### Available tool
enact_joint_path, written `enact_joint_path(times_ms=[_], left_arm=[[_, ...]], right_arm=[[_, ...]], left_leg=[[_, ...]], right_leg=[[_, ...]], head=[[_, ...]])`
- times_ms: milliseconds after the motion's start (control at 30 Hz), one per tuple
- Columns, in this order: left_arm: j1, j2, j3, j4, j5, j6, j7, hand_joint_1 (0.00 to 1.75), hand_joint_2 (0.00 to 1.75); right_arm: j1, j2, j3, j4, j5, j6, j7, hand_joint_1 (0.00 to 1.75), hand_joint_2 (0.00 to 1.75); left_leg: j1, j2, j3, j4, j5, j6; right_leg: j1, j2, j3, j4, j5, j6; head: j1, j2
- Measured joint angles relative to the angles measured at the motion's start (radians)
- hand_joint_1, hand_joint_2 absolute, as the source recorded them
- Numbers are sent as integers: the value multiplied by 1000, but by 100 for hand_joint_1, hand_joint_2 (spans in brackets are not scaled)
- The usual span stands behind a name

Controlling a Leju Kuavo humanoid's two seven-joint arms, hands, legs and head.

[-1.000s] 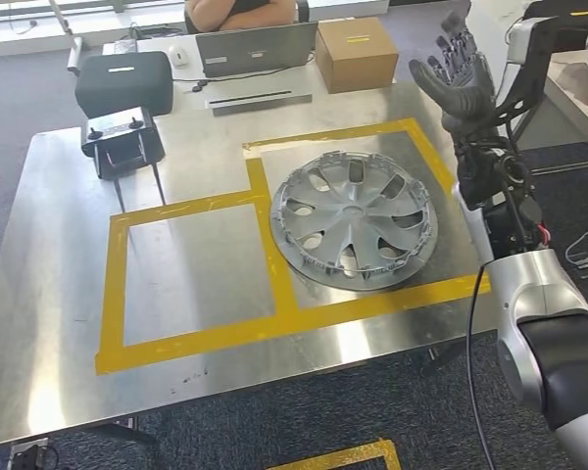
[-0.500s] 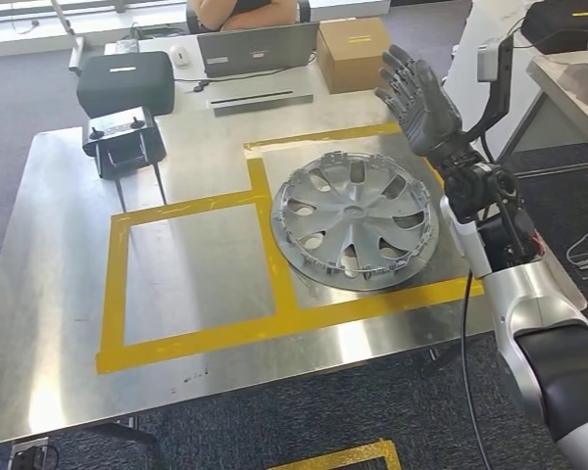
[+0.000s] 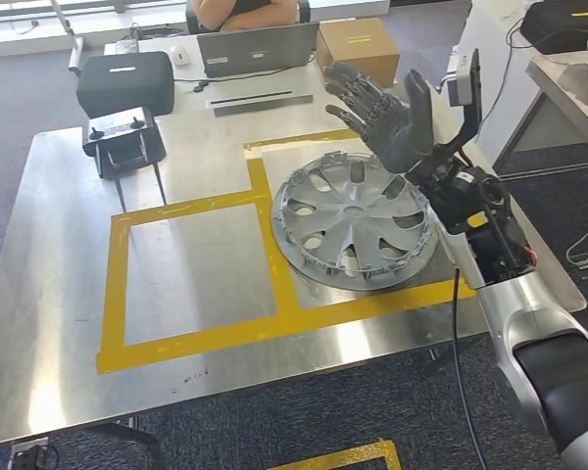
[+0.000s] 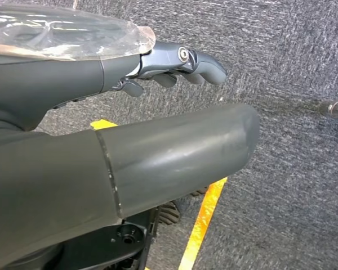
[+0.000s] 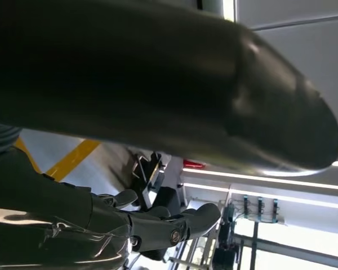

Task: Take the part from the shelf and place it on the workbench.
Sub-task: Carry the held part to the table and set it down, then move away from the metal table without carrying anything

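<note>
A silver wheel cover (image 3: 354, 218) lies flat on the steel workbench (image 3: 47, 323), inside the right square of yellow tape (image 3: 276, 264). My right hand (image 3: 383, 113) hovers above the cover's far right side with its fingers spread and nothing in it. The right wrist view shows that hand's thumb (image 5: 244, 95) and fingers (image 5: 159, 225) apart. In the left wrist view my left hand (image 4: 129, 129) hangs over grey carpet, its fingers (image 4: 180, 62) straight and empty.
At the bench's far side stand a black case (image 3: 124, 83), a black controller on legs (image 3: 122, 147), a laptop (image 3: 258, 47) and a cardboard box (image 3: 356, 51). A person sits behind the laptop. Another table (image 3: 572, 69) is at the right.
My right hand has swung left and lower, from beyond the bench's right edge to over the wheel cover's far side, staying spread. The cover has not moved.
</note>
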Motion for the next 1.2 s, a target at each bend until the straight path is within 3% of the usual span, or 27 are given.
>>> enact_joint_path(times_ms=[1200], left_arm=[[-3, 3, -20, 0, 0, -2, 1, 0, 0]], right_arm=[[34, 4, 60, -80, -5, 5, 6, 0, 0]], left_leg=[[0, 0, 0, 0, 0, 0]], right_leg=[[0, 0, 0, 0, 0, 0]], head=[[0, 0]])
